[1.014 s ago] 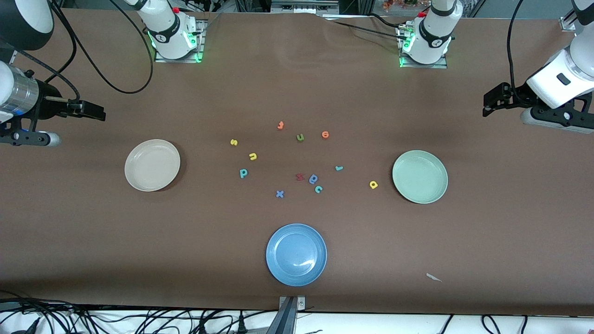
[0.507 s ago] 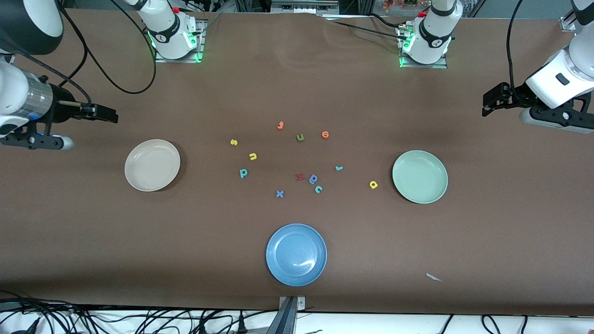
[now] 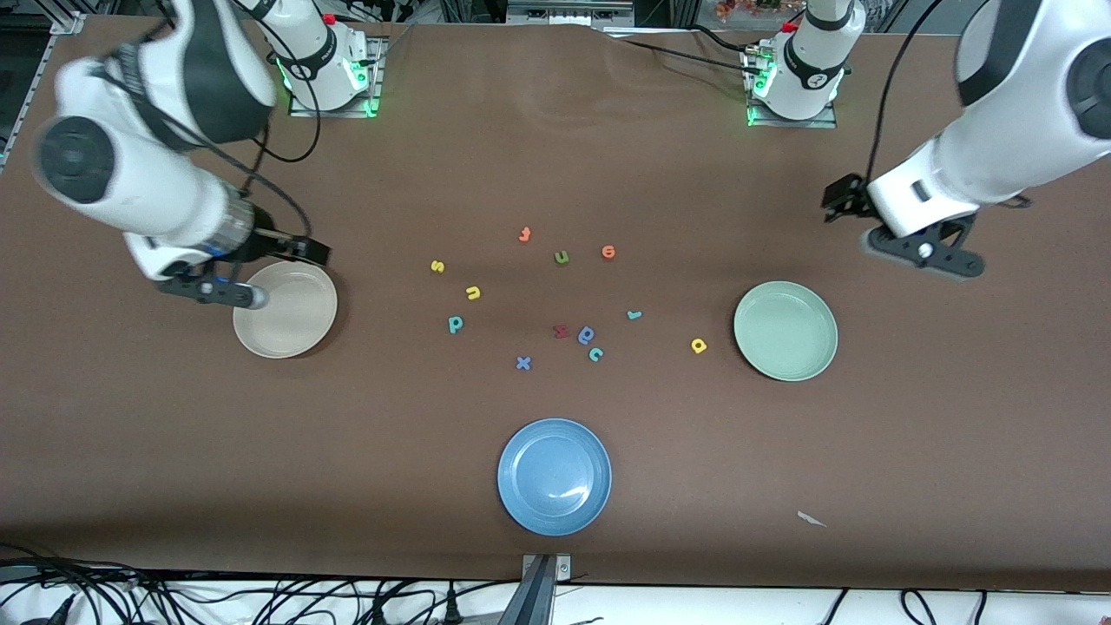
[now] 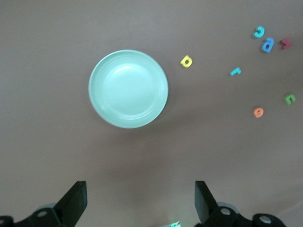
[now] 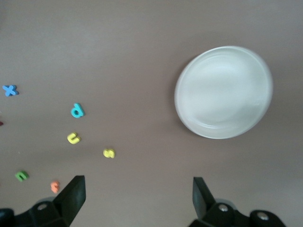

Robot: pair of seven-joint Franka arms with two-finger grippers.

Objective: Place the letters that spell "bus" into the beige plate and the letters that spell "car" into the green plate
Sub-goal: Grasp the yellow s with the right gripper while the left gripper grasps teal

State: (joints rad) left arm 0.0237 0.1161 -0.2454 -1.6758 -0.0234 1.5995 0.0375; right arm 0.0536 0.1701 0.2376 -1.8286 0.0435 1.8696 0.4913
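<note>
Right gripper up in the air over the rim of the beige plate, fingers wide apart, nothing held. Left gripper in the air over bare bench, above the green plate's end of the spread, fingers wide apart, also nothing held.

Both plates carry nothing. All letters lie loose on the bench between the two plates. "Bus" group sits toward the beige plate: yellow s, yellow-orange u just nearer the camera than it, teal b nearer again. "Car" group: teal c touching or almost touching the blue a-like letter, teal r nearby toward the green plate, yellow a just beside the green plate's rim.

Other letters: orange f-like one, olive-green u, orange e, dark red letter beside the blue one, blue x. Blue plate sits nearest the camera, apart from the letters.
</note>
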